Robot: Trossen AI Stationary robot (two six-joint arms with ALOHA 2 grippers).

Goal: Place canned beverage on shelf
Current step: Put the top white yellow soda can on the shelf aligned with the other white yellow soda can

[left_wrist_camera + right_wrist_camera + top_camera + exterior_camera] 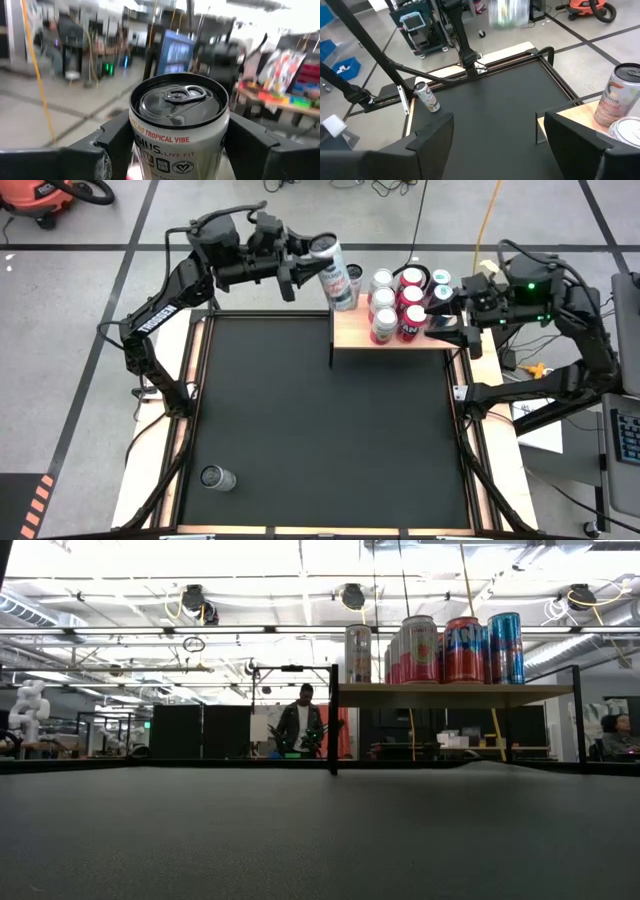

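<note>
Tilted can carried in over a crowded shelf

The left end effector (305, 268) grips a white can (333, 272), tilted, at the shelf's (350, 332) far-left corner, just beside a can (352, 278) already standing there. Lowered at that lean, I'd guess it could clip that neighbour or tip off the edge. The right end effector (452, 315) waits open and empty by the shelf's right end. Another can (217, 477) stands on the black surface (320, 430).

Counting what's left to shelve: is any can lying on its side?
No, the lone can on the black mat's near-left corner stands upright; the others stand upright on the shelf or sit in the left gripper.
</note>
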